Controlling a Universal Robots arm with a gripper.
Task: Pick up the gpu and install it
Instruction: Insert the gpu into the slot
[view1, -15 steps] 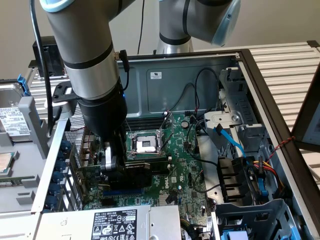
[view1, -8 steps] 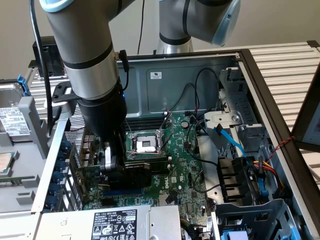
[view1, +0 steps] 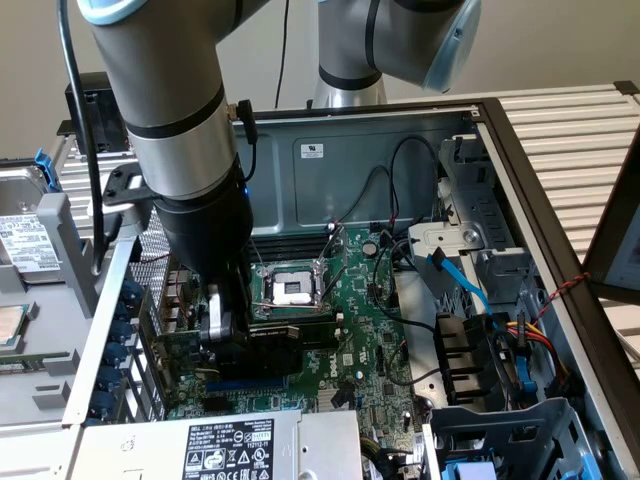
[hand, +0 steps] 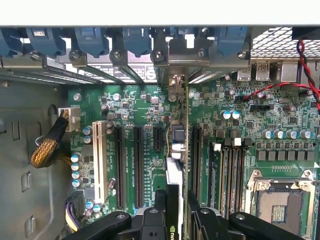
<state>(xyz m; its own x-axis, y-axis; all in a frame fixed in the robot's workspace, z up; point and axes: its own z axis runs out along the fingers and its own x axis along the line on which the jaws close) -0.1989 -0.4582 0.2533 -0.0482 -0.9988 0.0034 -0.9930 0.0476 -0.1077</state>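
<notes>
While the gpu (view1: 282, 347) stands on edge, clamped between the fingers of the end effector (view1: 233, 345), it sits low over the motherboard (view1: 372, 330) directly beneath, among the expansion slots (hand: 138, 165), with the processor socket (view1: 293, 290) just beside.

Matt black gpu (view1: 290, 345), glossy green motherboard (hand: 145, 102), grey metal case (view1: 350, 195), blue plastic clips (hand: 135, 40)

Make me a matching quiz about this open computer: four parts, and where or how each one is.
Parts:
1 gpu
2 processor socket
3 blue cable
4 grey box

Places or states:
A empty, in the middle of the green board
B gripped between the fingers of the tool
C on the exterior view's right side
D at the exterior view's bottom edge

Pairs: 1-B, 2-A, 3-C, 4-D
</notes>
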